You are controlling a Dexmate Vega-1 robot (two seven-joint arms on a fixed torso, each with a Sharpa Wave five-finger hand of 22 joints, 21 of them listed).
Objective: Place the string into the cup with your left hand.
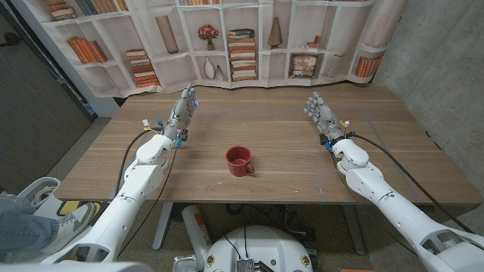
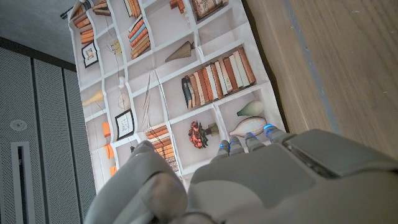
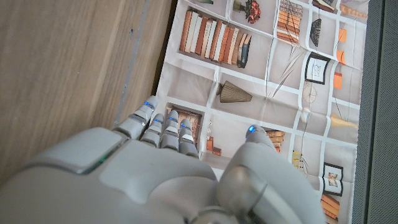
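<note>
A red cup (image 1: 240, 160) with a handle stands upright on the wooden table (image 1: 287, 113), about midway between the two arms. What is inside it I cannot make out. My left hand (image 1: 182, 109) is raised over the table's far left part, well behind and to the left of the cup, fingers straight and apart, holding nothing. My right hand (image 1: 321, 113) mirrors it on the far right, fingers also spread and empty. The left wrist view has the palm side of the left hand (image 2: 249, 180) with its fingers stretched toward the backdrop. The right wrist view has the right hand (image 3: 155, 174) likewise.
A printed bookshelf backdrop (image 1: 227, 45) hangs behind the table's far edge. A grey concrete wall (image 1: 439, 68) stands at the right. A person's leg and shoe (image 1: 45, 219) are at the lower left, beside the table.
</note>
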